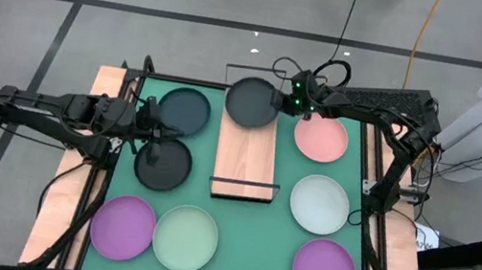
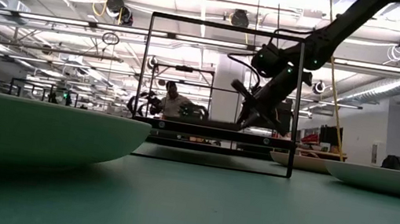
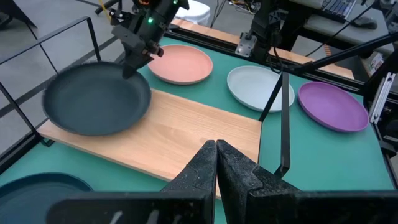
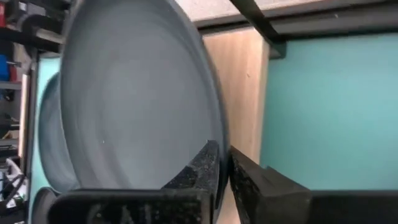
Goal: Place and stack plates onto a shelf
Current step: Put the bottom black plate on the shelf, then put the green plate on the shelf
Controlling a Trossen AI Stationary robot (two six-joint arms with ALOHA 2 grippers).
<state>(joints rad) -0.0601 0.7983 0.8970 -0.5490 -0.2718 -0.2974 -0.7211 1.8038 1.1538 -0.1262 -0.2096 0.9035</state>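
your right gripper (image 1: 287, 102) pinches the rim of a dark grey plate (image 1: 252, 102), resting it at the far end of the shelf (image 1: 247, 160) so stacking starts there. left gripper (image 3: 216, 163) hangs clenched and empty beside two more grey plates (image 1: 164, 164), waiting.

Left gripper (image 3: 216, 163) fingers pressed together, above mat beside shelf (image 3: 186, 134). Right gripper (image 3: 134, 55) at rim of grey plate (image 3: 96, 99) on shelf's far end. Beyond: pink plate (image 3: 181, 63), pale plate (image 3: 258, 87), purple plate (image 3: 333, 107) on green mat (image 3: 323, 168).
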